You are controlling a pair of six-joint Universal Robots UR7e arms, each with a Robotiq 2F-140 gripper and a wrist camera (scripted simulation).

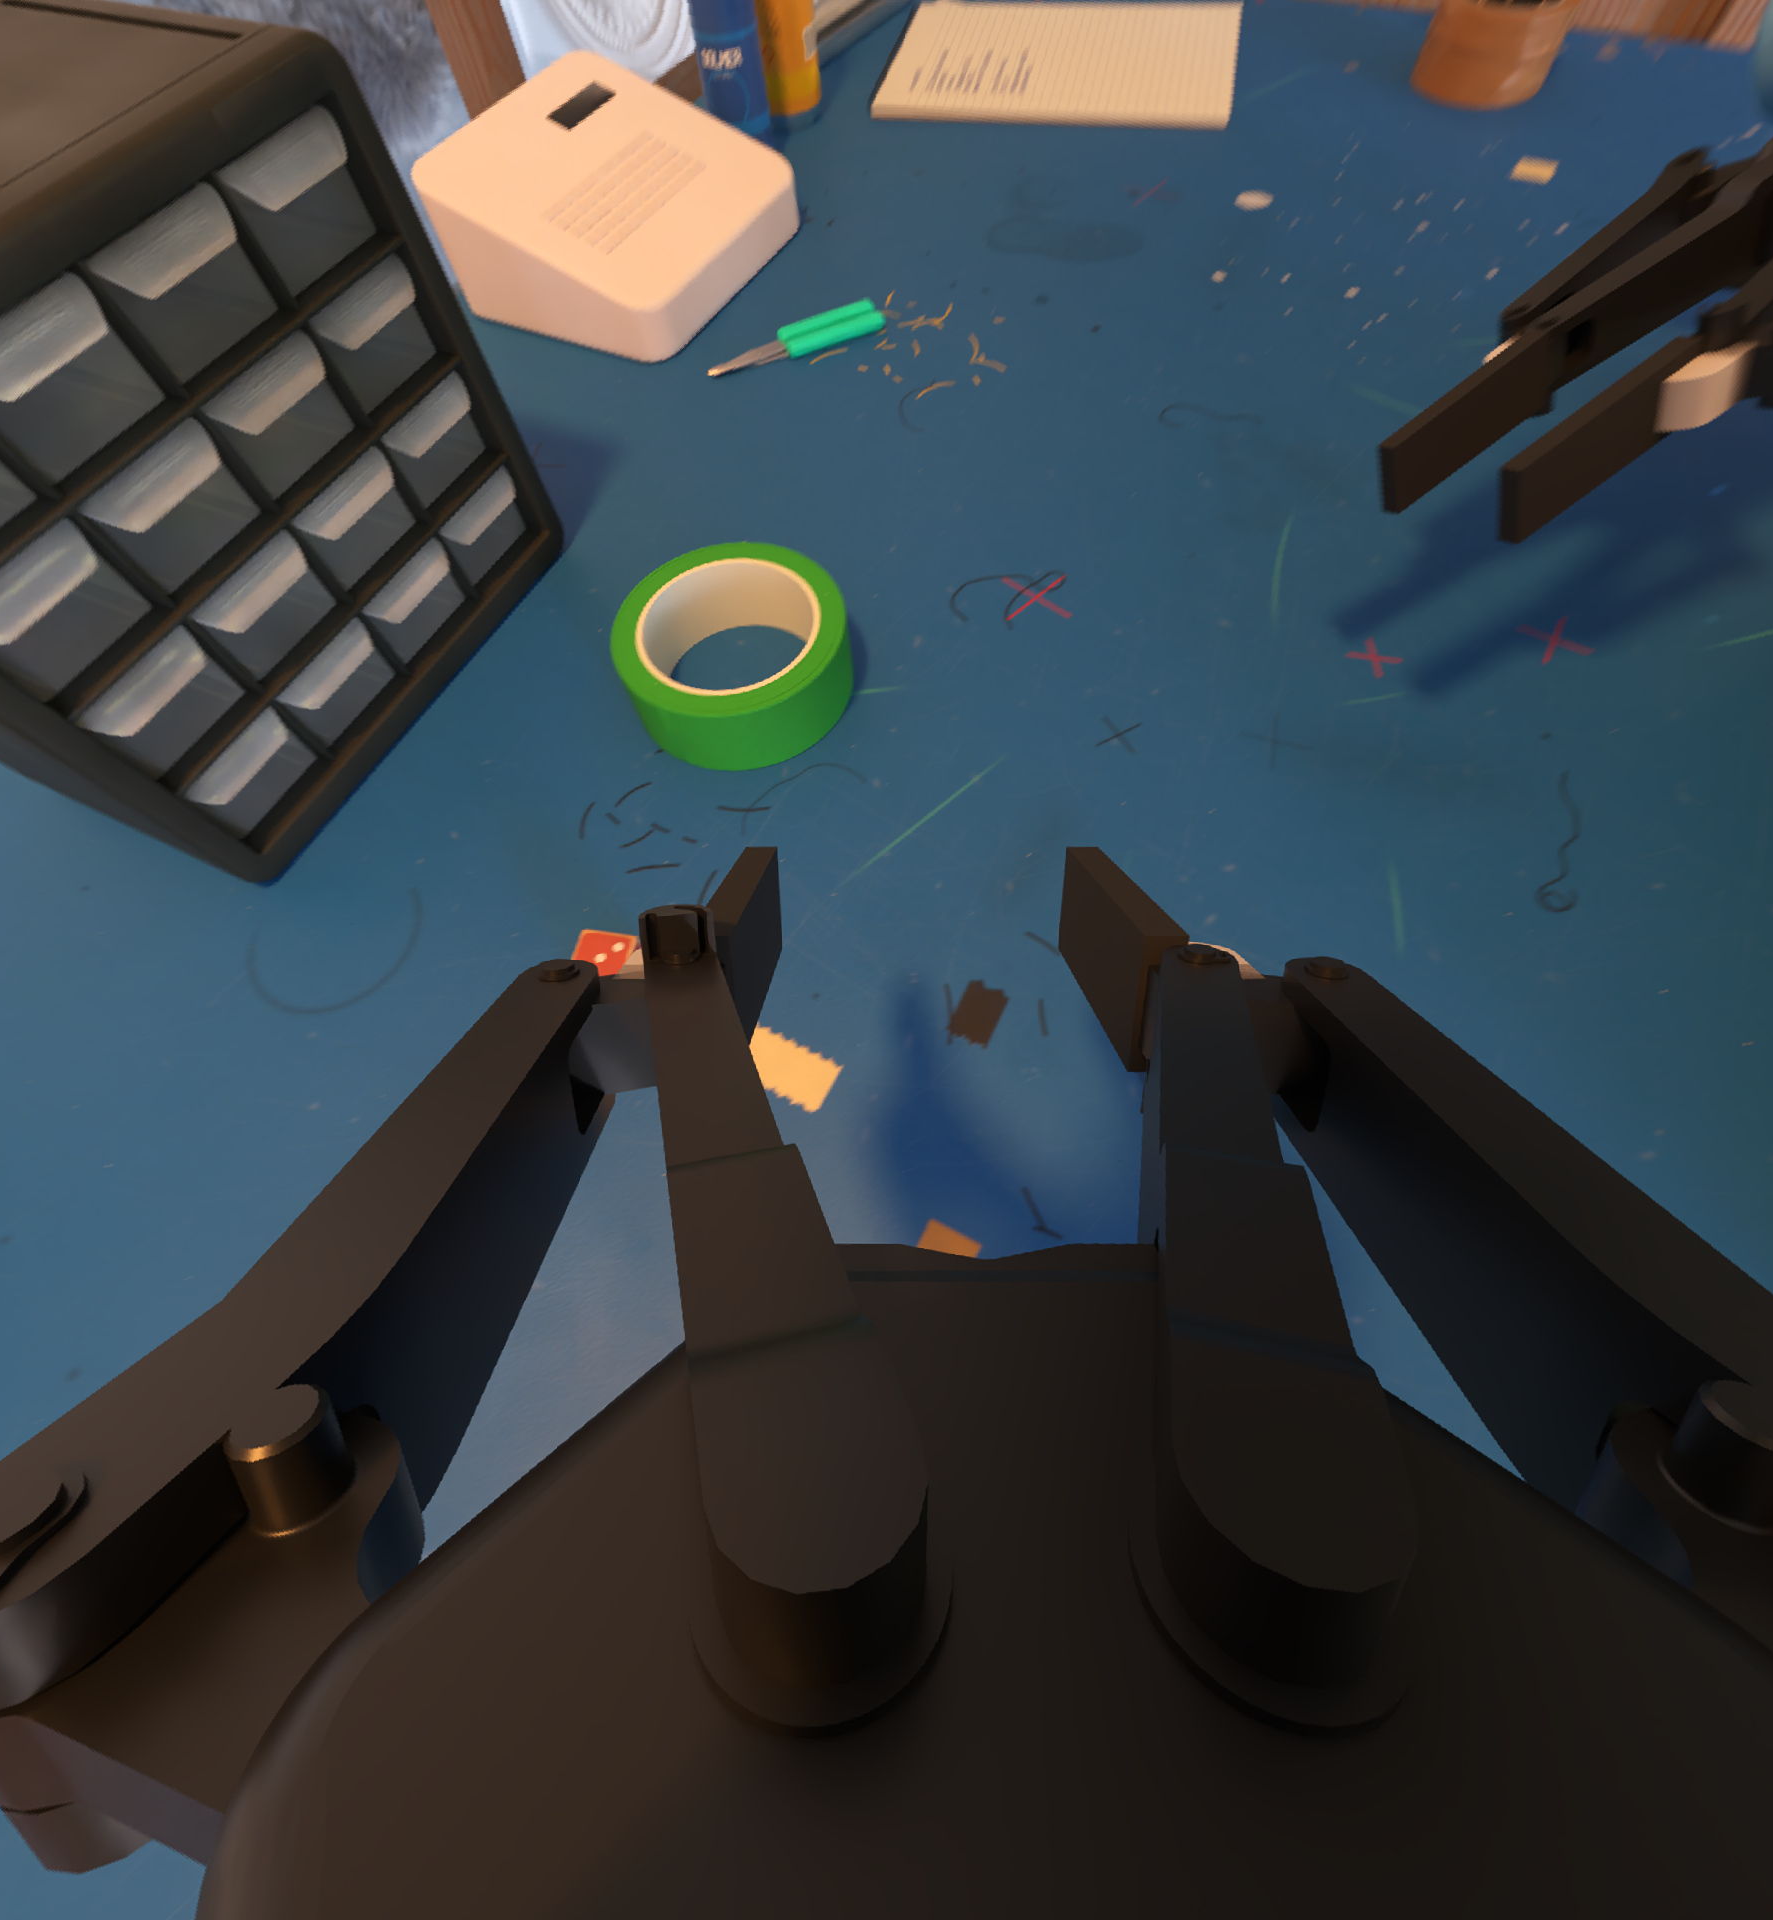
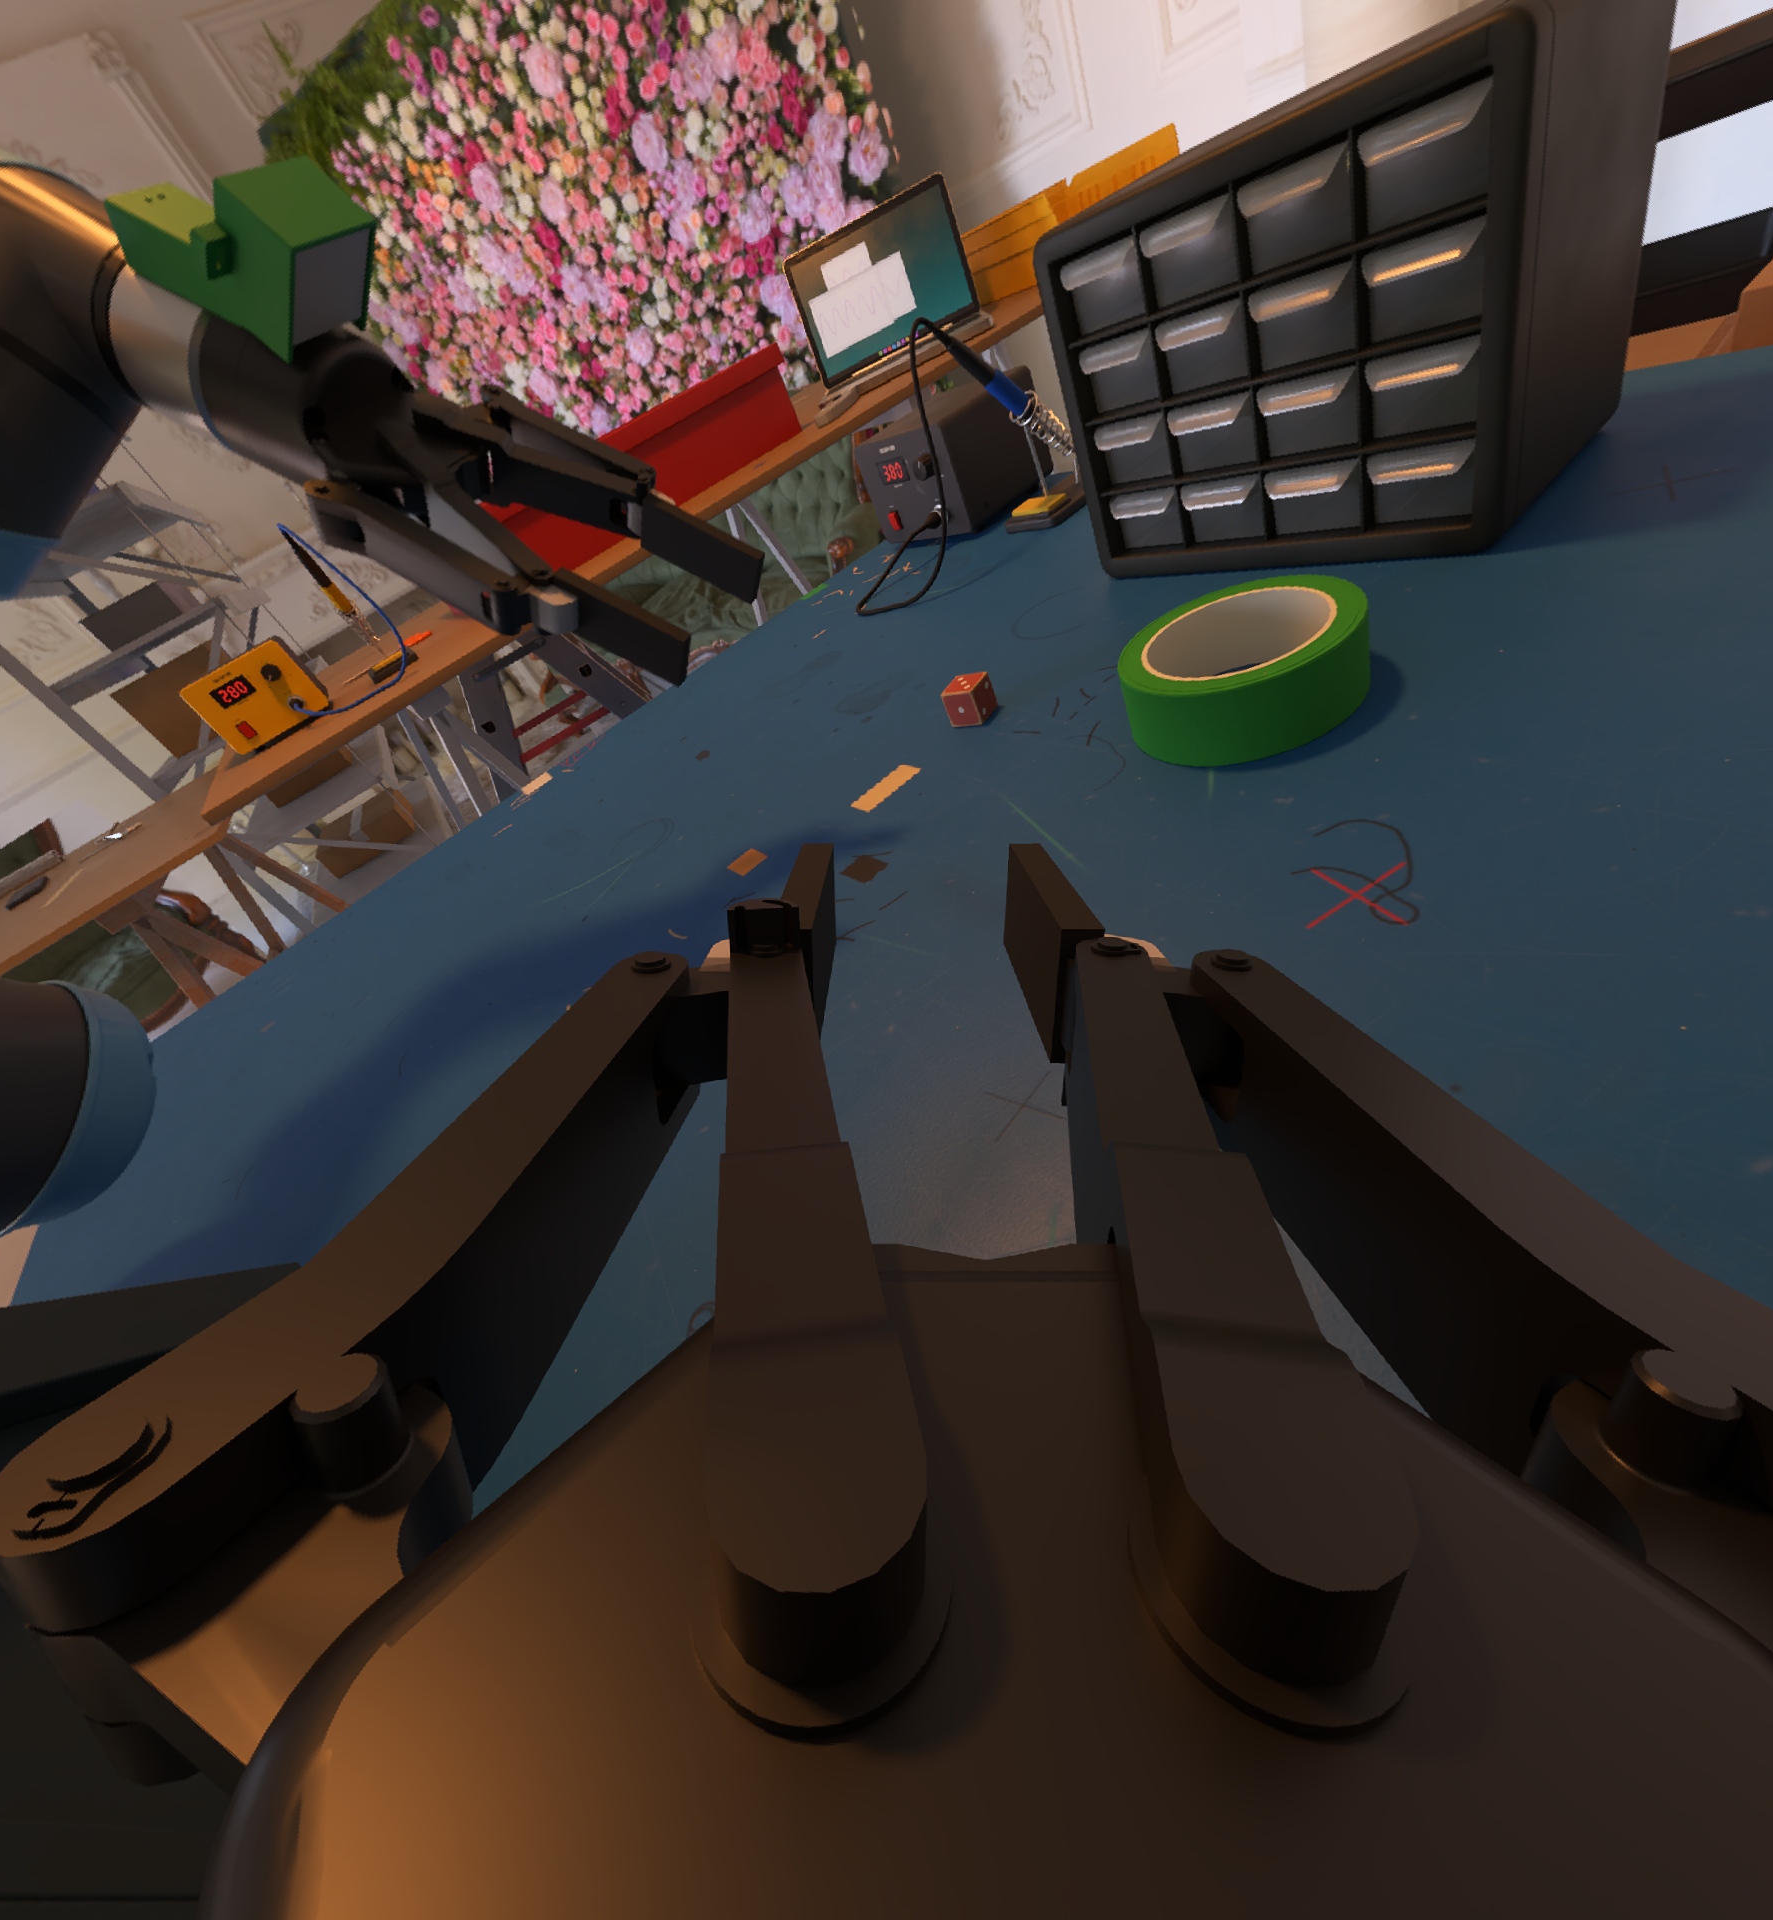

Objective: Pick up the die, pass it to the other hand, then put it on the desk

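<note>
**Die on the desk, both grippers empty**

The left gripper [image 1: 918, 914] hangs above the blue desk top [image 1: 1225, 831] with its black fingers spread apart and nothing between them. The small red die with white pips [image 1: 603, 950] lies on the desk just outside the left-hand finger [image 1: 752, 904], half hidden behind that finger's knuckle. The right wrist view shows the same die [image 2: 967, 698] resting on the desk, well ahead of the right gripper [image 2: 918, 904], whose fingers are likewise parted and empty.

Scraps of tan paper [image 1: 794, 1065] lie under and between the left gripper's fingers. Farther on stands a roll of green tape [image 1: 731, 652], flat on the desk, near the die and beyond it. Behind the roll sits a black cabinet of small grey drawers [image 1: 196, 436]; all its drawers are shut, so their contents cannot be seen. Beyond that are a pale pink wedge-shaped box [image 1: 607, 203], a green-handled tool [image 1: 799, 338] and a lined notepad [image 1: 1058, 62].
</note>
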